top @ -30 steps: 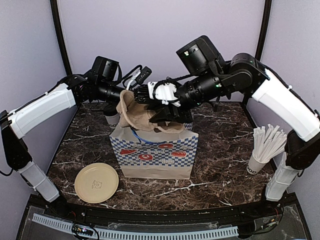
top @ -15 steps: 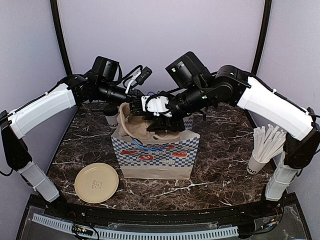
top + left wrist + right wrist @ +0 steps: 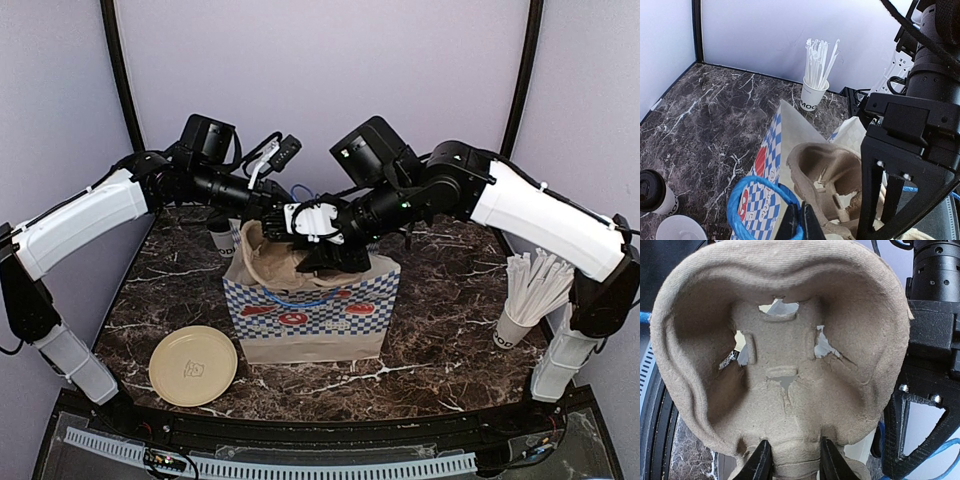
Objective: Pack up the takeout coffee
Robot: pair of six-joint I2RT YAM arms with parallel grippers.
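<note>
Bag (image 3: 310, 318) of blue-checked paper stands in the middle of the bench (image 3: 440, 290), and both arms meet over its mouth. The left hand (image 3: 800, 222) is pinched together on the bag's blue handle (image 3: 733, 210). The right hand (image 3: 791, 460) is clamped on the edge of a brown pulp tray (image 3: 785, 335), one finger on each side of its rim. The tray sits tilted, partly in the bag's opening (from above, the right arm covers much of it).

The coffee is outside the bag. A lidded cup (image 3: 652, 192) with a black top and an open cup (image 3: 680, 231) stand close together on the bench at the bag's far left side. The left wrist view cuts off the open one at the bottom edge. From above only a sliver of them shows, behind the bag and under the left arm, and only part of the print can be read.

A tan plate (image 3: 193, 366) lies near the front left. A cup of sticks (image 3: 515, 325) stands at the right. Both are well apart from the bag.
</note>
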